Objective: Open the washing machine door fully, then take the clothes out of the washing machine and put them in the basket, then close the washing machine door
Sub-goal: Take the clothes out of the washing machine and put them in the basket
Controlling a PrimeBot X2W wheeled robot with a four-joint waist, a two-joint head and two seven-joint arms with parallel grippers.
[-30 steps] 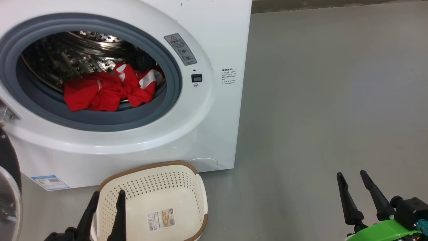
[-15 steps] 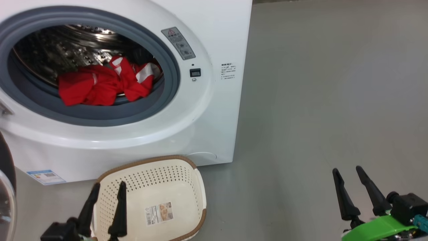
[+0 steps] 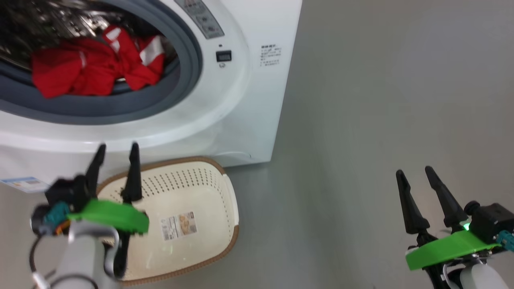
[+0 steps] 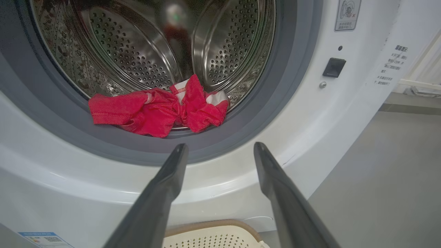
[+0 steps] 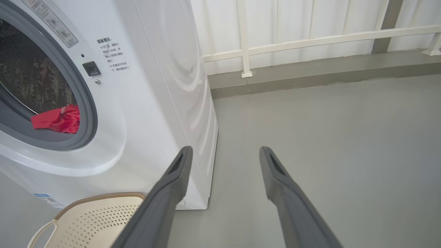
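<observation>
The white washing machine stands with its round mouth uncovered; its door is out of view. Red clothes with white stripes lie at the drum's front lip, half over the grey gasket, and show as clothes and clothes in the wrist views. The cream basket sits on the floor before the machine, with nothing but a paper label inside. My left gripper is open above the basket's left rim, pointing at the machine's front below the mouth. My right gripper is open over bare floor at the lower right.
Grey floor stretches to the right of the machine. A white railing and low kerb run along the far side behind it. A blue label marks the machine's lower left front.
The head camera has tilted down and the machine has slid up the picture. My left arm has reached further into view, its fingers now over the basket's rim. The right gripper has barely shifted.
</observation>
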